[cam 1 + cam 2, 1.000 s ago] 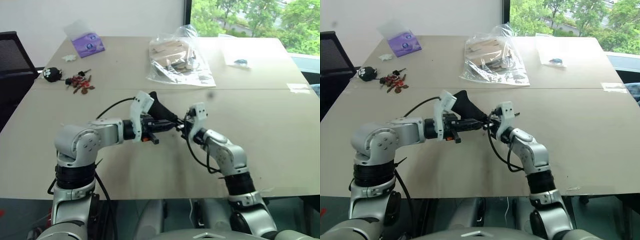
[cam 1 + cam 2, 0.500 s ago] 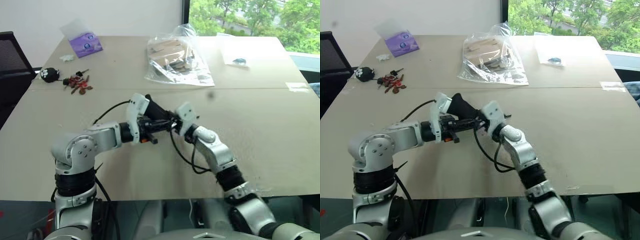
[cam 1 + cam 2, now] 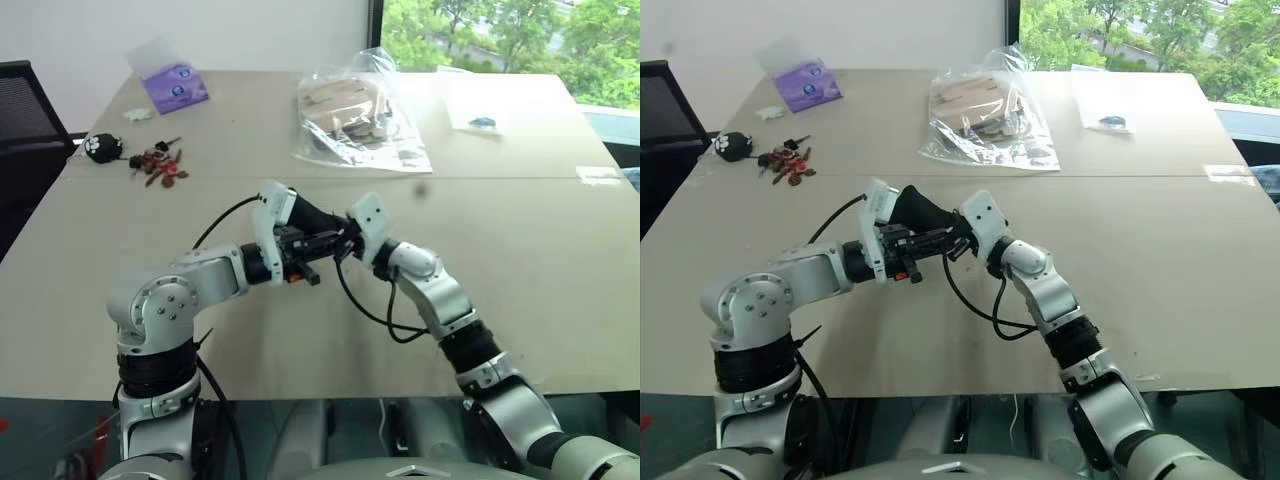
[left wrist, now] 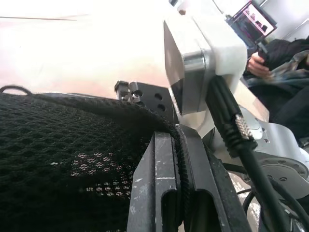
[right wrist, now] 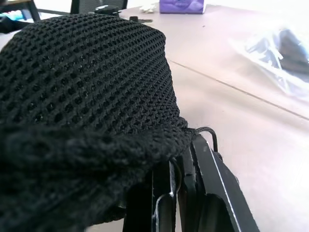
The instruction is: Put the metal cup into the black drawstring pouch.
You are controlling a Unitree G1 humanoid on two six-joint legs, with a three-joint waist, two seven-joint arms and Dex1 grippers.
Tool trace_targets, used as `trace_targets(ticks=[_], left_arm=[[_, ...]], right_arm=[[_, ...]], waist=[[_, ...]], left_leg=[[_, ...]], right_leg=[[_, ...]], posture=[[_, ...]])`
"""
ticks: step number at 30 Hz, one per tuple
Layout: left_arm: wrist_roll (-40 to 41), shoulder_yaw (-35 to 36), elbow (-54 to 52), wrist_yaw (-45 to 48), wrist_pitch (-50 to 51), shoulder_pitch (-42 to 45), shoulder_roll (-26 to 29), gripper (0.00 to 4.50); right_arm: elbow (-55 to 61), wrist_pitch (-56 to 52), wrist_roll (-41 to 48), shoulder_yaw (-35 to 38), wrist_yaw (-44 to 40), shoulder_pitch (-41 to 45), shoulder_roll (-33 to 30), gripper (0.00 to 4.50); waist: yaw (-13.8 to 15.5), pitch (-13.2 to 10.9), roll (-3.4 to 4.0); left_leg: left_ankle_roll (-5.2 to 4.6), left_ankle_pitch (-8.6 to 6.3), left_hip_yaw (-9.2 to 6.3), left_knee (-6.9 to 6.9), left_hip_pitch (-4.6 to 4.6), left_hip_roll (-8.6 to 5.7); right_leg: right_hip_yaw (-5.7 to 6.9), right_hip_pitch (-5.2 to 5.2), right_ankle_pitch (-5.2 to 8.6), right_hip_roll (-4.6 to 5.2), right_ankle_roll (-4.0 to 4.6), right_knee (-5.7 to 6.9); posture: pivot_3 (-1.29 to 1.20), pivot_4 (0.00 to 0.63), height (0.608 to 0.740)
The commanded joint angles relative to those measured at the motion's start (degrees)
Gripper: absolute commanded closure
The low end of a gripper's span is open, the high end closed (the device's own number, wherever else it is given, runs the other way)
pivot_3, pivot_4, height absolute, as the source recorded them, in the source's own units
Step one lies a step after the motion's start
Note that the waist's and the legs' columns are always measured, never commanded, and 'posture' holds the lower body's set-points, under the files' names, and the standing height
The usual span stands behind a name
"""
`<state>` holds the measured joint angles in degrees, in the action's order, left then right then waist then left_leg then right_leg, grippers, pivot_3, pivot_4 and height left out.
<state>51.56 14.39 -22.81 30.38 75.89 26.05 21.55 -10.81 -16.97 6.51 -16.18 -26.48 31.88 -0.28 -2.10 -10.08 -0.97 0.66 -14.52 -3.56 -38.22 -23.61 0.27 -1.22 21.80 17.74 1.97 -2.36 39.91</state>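
The black drawstring pouch (image 3: 312, 218), bulging mesh fabric, hangs raised above the table.

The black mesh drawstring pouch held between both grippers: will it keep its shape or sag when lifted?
The black mesh drawstring pouch probably sags: its soft fabric bunches where the jaws pinch it. It looks light, its open weave letting light through. Slipping seems unlikely, since the left gripper and right gripper clamp its edge.

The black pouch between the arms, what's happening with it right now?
Both hands are shut on the black drawstring pouch, holding it off the table. The left hand pinches one edge of the mesh fabric and the right hand pinches the other. Whether the metal cup is inside cannot be told.
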Motion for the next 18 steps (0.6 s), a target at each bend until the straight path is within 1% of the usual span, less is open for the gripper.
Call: trace_targets(ticks=[1, 4, 6, 8, 9, 10, 12, 14, 16, 18], left_arm=[[4.1, 0.4, 0.2, 2.5, -1.9, 0.1, -0.4, 4.50], [5.0, 2.2, 3.3, 1.9, -2.5, 0.4, -0.5, 4.50], [4.9, 2.7, 6.1, 2.3, -3.5, 0.3, 0.2, 4.50], [3.5, 1.4, 7.8, 4.1, -5.1, -0.1, 1.9, 4.50], [2.9, 0.7, 8.6, 4.9, -6.0, -0.3, 2.6, 4.50], [2.3, 0.1, 9.7, 5.8, -6.9, -0.2, 3.4, 4.50], [1.5, -0.8, 11.5, 7.0, -8.3, 0.1, 4.3, 4.50], [0.6, -1.5, 13.1, 8.2, -9.7, 0.6, 5.3, 4.50], [0.3, -1.8, 14.5, 9.1, -10.7, 1.0, 6.1, 4.50], [-0.5, -1.7, 15.6, 10.9, -12.5, 0.9, 7.6, 4.50]], right_arm=[[7.0, -5.9, 1.5, 1.7, -0.9, -1.2, -2.3, 3.48], [11.5, -9.0, 0.8, 2.4, -0.2, -2.1, -4.7, 2.04], [16.0, -13.4, 2.6, 3.0, -1.4, -2.8, -6.6, 1.08], [20.3, -18.2, 4.0, 3.8, -1.8, -3.3, -8.3, 0.30], [22.0, -20.4, 4.8, 4.3, -2.4, -3.4, -9.5, 0.30], [23.8, -21.8, 4.8, 5.2, -1.8, -3.6, -10.6, 0.14], [26.8, -24.5, 6.2, 6.7, -1.8, -4.0, -11.8, 0.14], [30.3, -26.5, 5.9, 6.8, -1.4, -4.7, -13.7, 0.14], [34.8, -28.9, 7.3, 6.9, -2.7, -6.1, -16.0, 0.14], [39.4, -30.4, 8.9, 7.6, -4.9, -9.0, -19.6, 0.14]], waist=[[0.1, 0.0, 0.00], [0.1, 0.0, 0.02], [0.0, 0.0, 0.02], [-0.2, 0.0, 0.02], [-0.3, 0.0, 0.03], [-0.3, 0.0, 0.03], [-0.1, 0.0, 0.03], [0.1, 0.0, 0.03], [0.1, 0.0, 0.03], [0.2, 0.0, 0.04]], left_leg=[[0.00, 0.00, -0.02, 0.00, -0.01, 0.00], [0.00, 0.00, -0.04, 0.01, -0.01, 0.00], [0.00, 0.00, -0.02, 0.01, 0.00, 0.00], [0.00, 0.00, 0.01, 0.01, 0.00, 0.00], [0.00, 0.00, 0.01, 0.02, 0.00, 0.02], [0.00, 0.00, 0.00, 0.04, 0.01, 0.02], [0.00, 0.00, 0.00, 0.06, 0.02, 0.02], [-0.01, 0.00, 0.01, 0.05, 0.01, 0.00], [-0.02, -0.01, 0.00, 0.04, -0.01, -0.02], [-0.02, -0.01, -0.03, 0.04, -0.03, -0.02]], right_leg=[[0.00, 0.00, 0.00, 0.00, 0.00, 0.00], [0.00, 0.00, 0.00, -0.02, 0.00, 0.01], [0.03, 0.00, 0.00, -0.03, 0.00, 0.02], [0.06, 0.01, 0.00, -0.04, 0.00, 0.02], [0.05, 0.02, 0.00, -0.07, 0.00, 0.02], [0.05, 0.02, 0.00, -0.07, 0.00, 0.02], [0.07, 0.02, 0.01, -0.07, 0.01, 0.01], [0.08, 0.01, 0.01, -0.05, 0.00, -0.01], [0.08, 0.01, 0.01, -0.04, 0.00, -0.02], [0.10, 0.01, 0.01, -0.03, 0.00, -0.03]], posture=[[0.00, 0.150, 0.740], [0.00, 0.150, 0.740], [0.00, 0.150, 0.740], [0.00, 0.150, 0.740], [0.00, 0.150, 0.740], [0.00, 0.150, 0.740], [0.00, 0.150, 0.740], [0.00, 0.150, 0.740], [0.00, 0.150, 0.740], [0.00, 0.150, 0.740]])
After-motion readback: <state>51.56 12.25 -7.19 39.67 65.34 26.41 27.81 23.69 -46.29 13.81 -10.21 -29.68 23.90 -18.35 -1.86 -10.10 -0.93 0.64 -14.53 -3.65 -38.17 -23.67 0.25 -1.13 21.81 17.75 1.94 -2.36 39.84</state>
